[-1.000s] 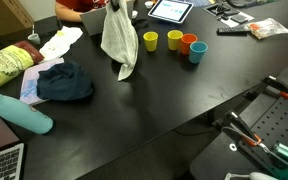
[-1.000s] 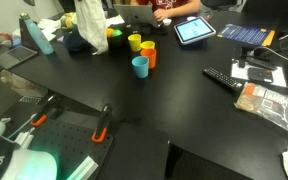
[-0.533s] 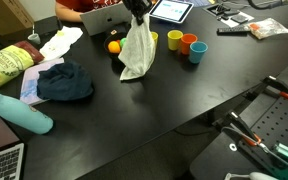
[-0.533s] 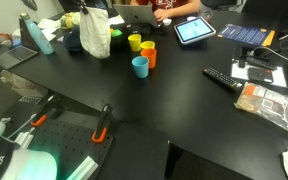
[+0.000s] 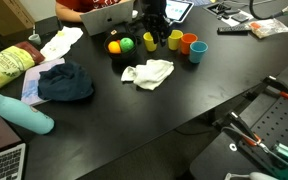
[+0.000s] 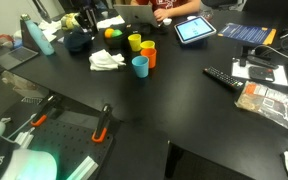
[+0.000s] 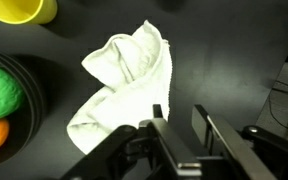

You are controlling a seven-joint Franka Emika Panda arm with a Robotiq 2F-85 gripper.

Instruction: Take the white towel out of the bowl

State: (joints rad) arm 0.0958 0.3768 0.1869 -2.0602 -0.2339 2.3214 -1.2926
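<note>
Now the white towel (image 5: pixel 147 73) lies crumpled on the black table (image 5: pixel 184 110) beside the bowl (image 7: pixel 30 88), gripper (image 7: pixel 179 118) hovering above, jaws apart, holding nothing

Black desk (image 5: pixel 184 105), cluttered along the far edge.
- Cup cluster near the far edge: yellow cup (image 5: pixel 150 41), second yellow cup (image 5: pixel 174 38), orange cup (image 5: pixel 188 43), blue cup (image 5: pixel 197 52), standing close together, all upright.
- Tablet (image 6: pixel 195 30) flat at the far edge, screen lit.
- Remote (image 6: pixel 225 79) lying well apart from the cups.
- Dark blue cloth (image 5: pixel 64 82) bunched up; teal bottle (image 5: pixel 19 112) upright toward the near corner.
- Snack bag (image 5: pixel 6 66) at the desk's side edge.
</note>
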